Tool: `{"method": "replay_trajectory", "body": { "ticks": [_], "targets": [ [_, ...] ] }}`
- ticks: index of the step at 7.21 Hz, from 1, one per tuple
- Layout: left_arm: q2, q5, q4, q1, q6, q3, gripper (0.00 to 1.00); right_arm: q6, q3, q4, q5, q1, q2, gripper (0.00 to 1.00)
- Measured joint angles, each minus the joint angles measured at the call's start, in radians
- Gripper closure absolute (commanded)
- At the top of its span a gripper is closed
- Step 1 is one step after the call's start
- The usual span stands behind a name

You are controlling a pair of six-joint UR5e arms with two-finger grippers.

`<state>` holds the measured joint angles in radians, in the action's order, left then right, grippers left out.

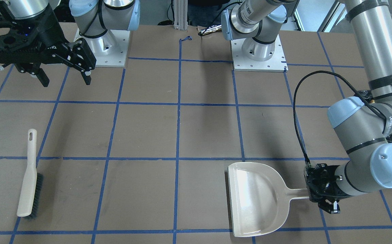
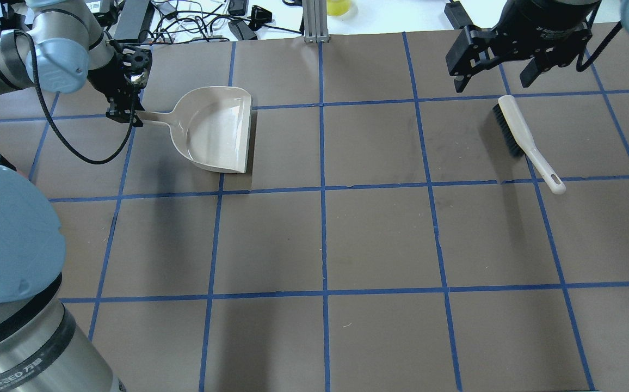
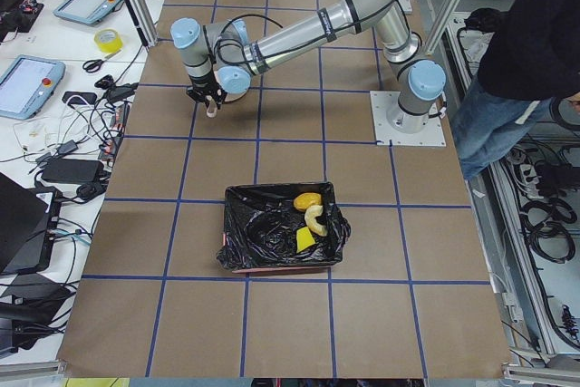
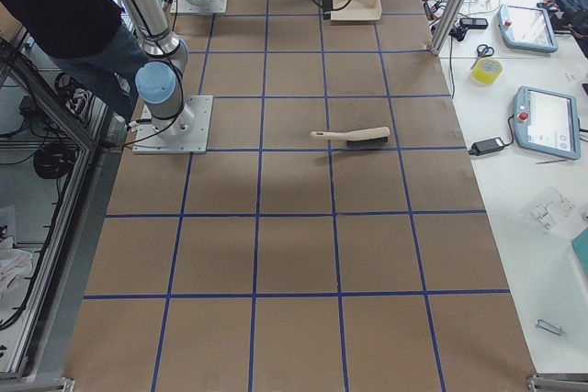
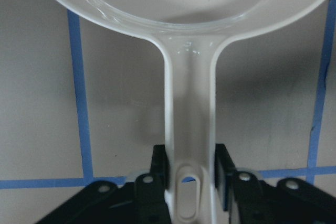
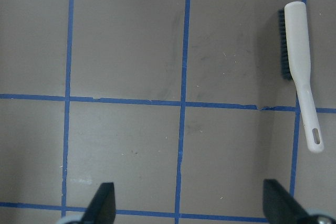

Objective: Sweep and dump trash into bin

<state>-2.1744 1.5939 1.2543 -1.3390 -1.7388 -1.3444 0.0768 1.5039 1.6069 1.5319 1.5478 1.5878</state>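
Observation:
The trash lies inside the bin (image 3: 272, 233), a box lined with a black bag: an amber lump (image 3: 306, 200), a pale curled peel (image 3: 314, 218) and a yellow wedge (image 3: 304, 239). The beige dustpan (image 1: 257, 200) (image 2: 214, 128) is held just above the table and holds nothing. My left gripper (image 1: 322, 198) (image 2: 125, 111) (image 5: 191, 174) is shut on the end of its handle. A beige brush (image 1: 28, 179) (image 2: 521, 133) (image 6: 297, 51) lies loose on the table. Above and beside it hangs my right gripper (image 1: 66, 81) (image 2: 493, 81) (image 6: 191, 203), open and holding nothing.
The table is brown with a blue tape grid. Both arm bases (image 1: 101, 47) (image 1: 258, 51) stand at the robot's edge. A person (image 3: 535, 33) stands by that edge. Cables, tablets and tape (image 3: 107, 40) lie on the white bench beyond the far edge.

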Motion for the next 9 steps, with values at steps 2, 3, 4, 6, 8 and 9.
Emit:
{"method": "replay_trajectory", "body": {
  "ticks": [2,3,4,6,8,9],
  "targets": [
    [-0.001,0.001,0.001,-0.008,0.052,-0.005,0.73,0.0,0.004,0.001,0.0,0.0,-0.001,0.0],
    [-0.001,-0.001,0.001,-0.01,0.056,-0.006,0.53,0.0,0.005,0.0,0.0,0.0,-0.001,0.0],
    [-0.001,-0.005,0.001,-0.012,0.057,-0.009,0.41,0.0,0.005,0.0,0.001,0.0,-0.002,0.0],
    [-0.001,-0.006,0.001,-0.015,0.058,-0.023,0.21,0.0,0.006,0.0,0.004,-0.001,-0.002,0.0],
    [0.019,-0.009,0.011,-0.019,0.062,-0.024,0.21,0.0,0.006,0.0,0.004,-0.001,-0.001,0.0],
    [0.047,-0.014,0.043,-0.033,0.072,-0.015,0.21,0.0,0.006,0.001,0.004,-0.002,-0.001,0.0]
  ]
}}
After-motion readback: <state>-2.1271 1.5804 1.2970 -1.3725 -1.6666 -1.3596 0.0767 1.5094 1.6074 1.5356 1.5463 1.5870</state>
